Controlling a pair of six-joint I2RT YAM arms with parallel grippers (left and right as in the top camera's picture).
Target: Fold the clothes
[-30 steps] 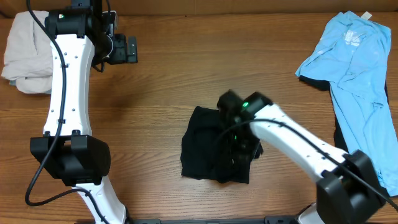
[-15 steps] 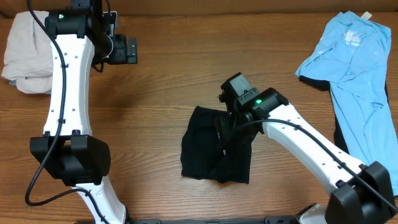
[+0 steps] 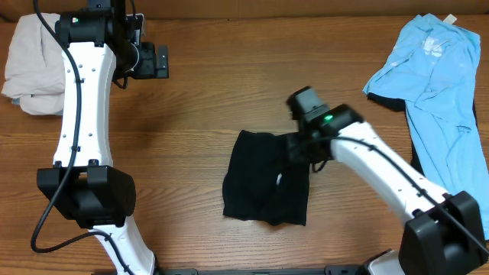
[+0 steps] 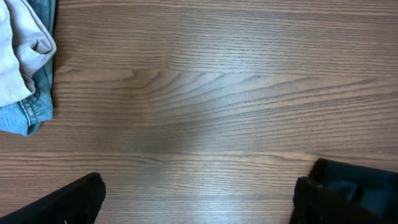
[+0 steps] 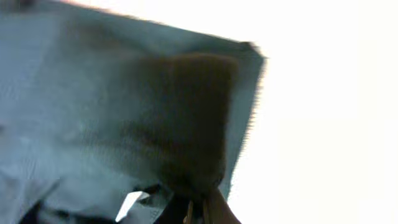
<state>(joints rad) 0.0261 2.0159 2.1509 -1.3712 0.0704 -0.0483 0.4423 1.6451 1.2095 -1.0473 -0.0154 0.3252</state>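
A black T-shirt [image 3: 260,187] lies folded in a rough rectangle at the table's middle. My right gripper [image 3: 302,149] is at its upper right edge. In the blurred right wrist view, the fingers [image 5: 205,210] are shut and empty above dark fabric [image 5: 186,124], with the small white label [image 5: 130,203] beside them. A light blue shirt [image 3: 432,76] lies spread at the far right. My left gripper [image 3: 157,61] is at the back left, open and empty over bare wood, with its fingers [image 4: 201,199] wide apart.
A heap of whitish cloth [image 3: 30,61] lies at the back left corner. It also shows in the left wrist view [image 4: 18,62], with blue denim [image 4: 28,115] under it. A dark cloth [image 3: 417,164] peeks from under the blue shirt.
My right gripper has moved right and back, from over the black T-shirt's middle to its upper right edge. The left arm has not moved.
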